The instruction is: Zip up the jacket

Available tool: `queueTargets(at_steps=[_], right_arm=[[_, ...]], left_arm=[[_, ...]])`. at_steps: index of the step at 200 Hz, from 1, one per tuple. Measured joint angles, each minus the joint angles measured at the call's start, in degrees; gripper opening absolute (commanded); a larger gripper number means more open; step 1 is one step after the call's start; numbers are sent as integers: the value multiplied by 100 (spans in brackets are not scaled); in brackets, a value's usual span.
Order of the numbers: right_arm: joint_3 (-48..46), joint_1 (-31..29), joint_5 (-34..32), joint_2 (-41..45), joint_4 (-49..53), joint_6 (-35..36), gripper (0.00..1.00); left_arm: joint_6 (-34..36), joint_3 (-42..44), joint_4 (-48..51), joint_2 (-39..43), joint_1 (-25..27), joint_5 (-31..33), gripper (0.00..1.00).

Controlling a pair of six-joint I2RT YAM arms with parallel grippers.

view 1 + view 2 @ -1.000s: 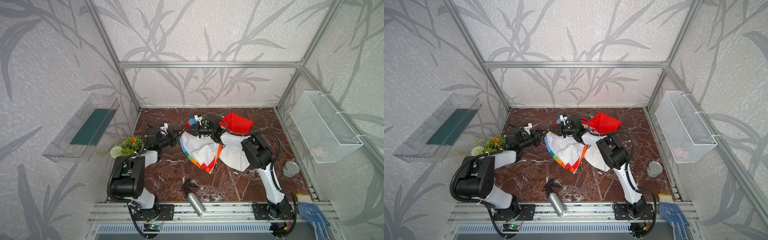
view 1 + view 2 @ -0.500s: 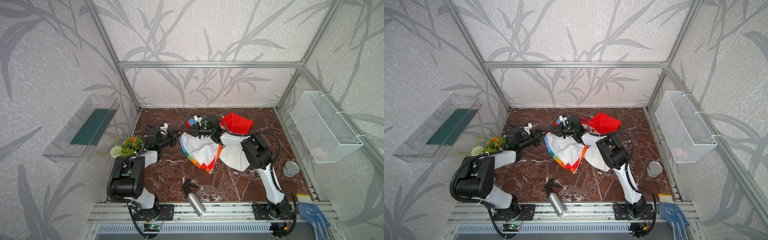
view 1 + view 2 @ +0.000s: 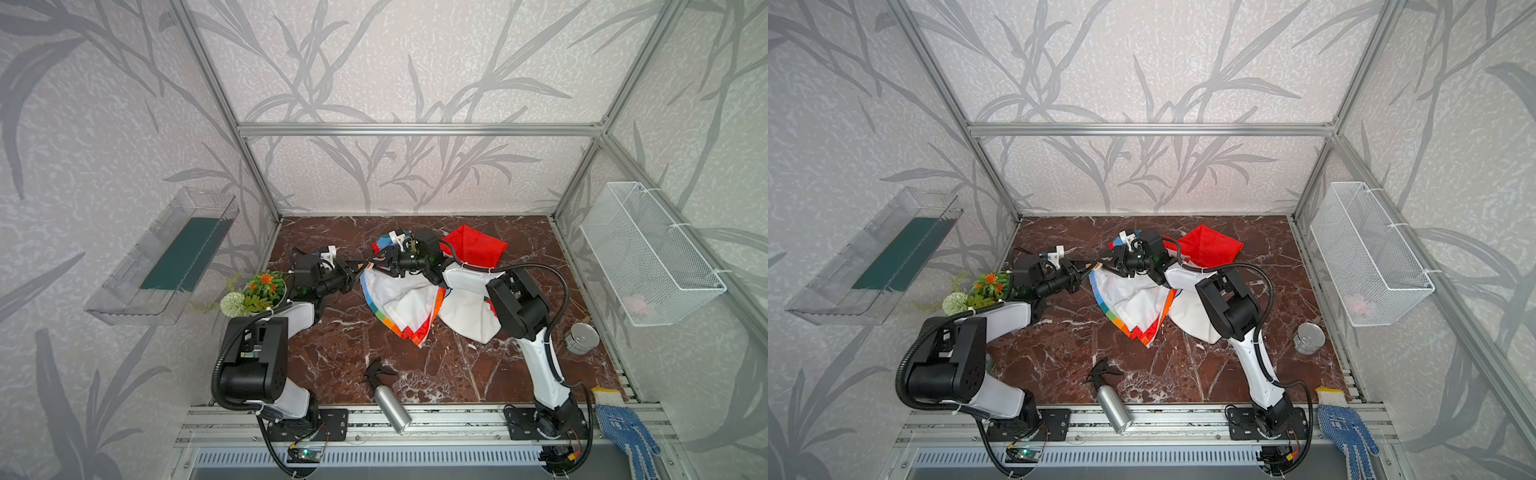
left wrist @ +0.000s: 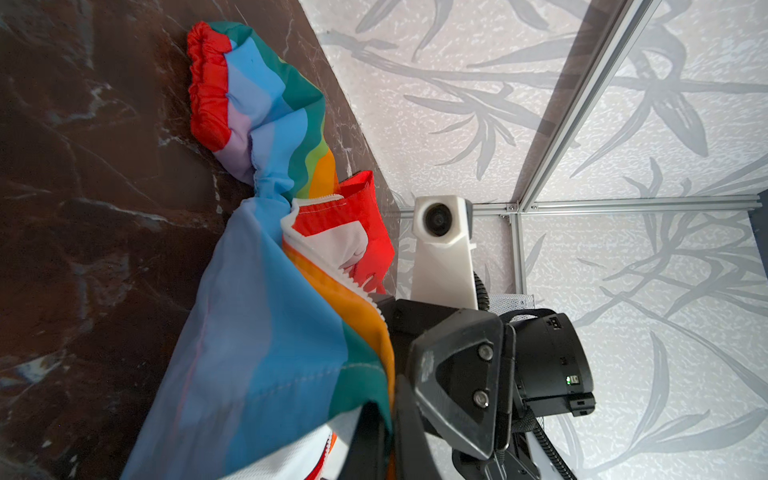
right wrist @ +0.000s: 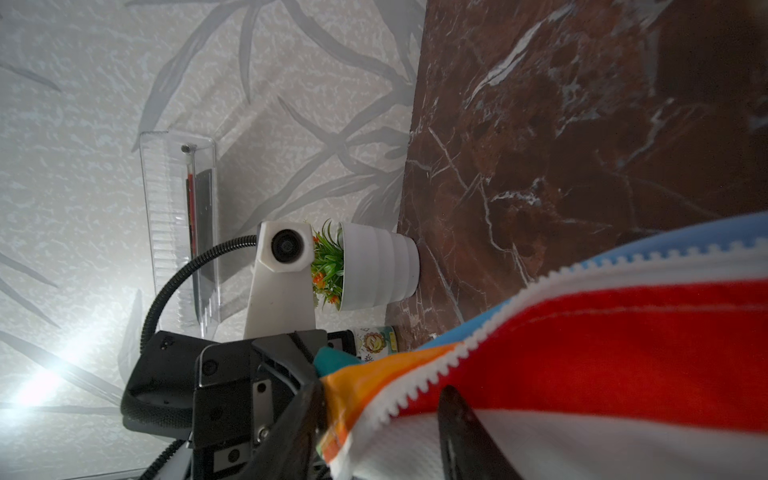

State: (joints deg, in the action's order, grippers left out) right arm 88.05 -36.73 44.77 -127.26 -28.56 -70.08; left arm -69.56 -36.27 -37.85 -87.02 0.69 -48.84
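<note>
The jacket (image 3: pixel 399 299) (image 3: pixel 1133 299) lies crumpled mid-table, white lining up, rainbow edge toward the front, red hood (image 3: pixel 473 249) behind. My left gripper (image 3: pixel 360 266) (image 4: pixel 388 436) is shut on the rainbow hem corner by the white zipper teeth (image 4: pixel 332 266). The rainbow sleeve with its red cuff (image 4: pixel 208 91) lies beyond. My right gripper (image 3: pixel 381 268) (image 5: pixel 382 424) faces it tip to tip. Its jaws stand apart, and the hem corner with its zipper teeth (image 5: pixel 457 353) lies loose between them.
A potted plant (image 3: pixel 257 291) stands beside the left arm. A metal spray bottle (image 3: pixel 386 399) lies at the front edge and a tin can (image 3: pixel 582 338) at the right. A wire basket (image 3: pixel 648 257) and a clear tray (image 3: pixel 166 257) hang on the walls. A blue glove (image 3: pixel 627 432) lies on the front rail.
My right gripper's jaws have come apart from the jacket's edge. The left gripper keeps its grip, and both arms have barely moved.
</note>
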Motion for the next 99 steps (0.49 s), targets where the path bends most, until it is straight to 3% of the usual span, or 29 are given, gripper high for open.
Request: queueTargets(at_steps=[36, 73, 99], right_arm=[[-1255, 26, -498, 1368, 658, 323, 67], [-1499, -109, -1928, 3018, 3622, 1467, 67], [-1388, -448, -3029, 3567, 5383, 1971, 66]], left_arm=[[72, 0, 299, 275, 0, -109, 0], [448, -55, 1005, 647, 0, -157, 0], [697, -66, 1329, 732, 2, -181, 0]])
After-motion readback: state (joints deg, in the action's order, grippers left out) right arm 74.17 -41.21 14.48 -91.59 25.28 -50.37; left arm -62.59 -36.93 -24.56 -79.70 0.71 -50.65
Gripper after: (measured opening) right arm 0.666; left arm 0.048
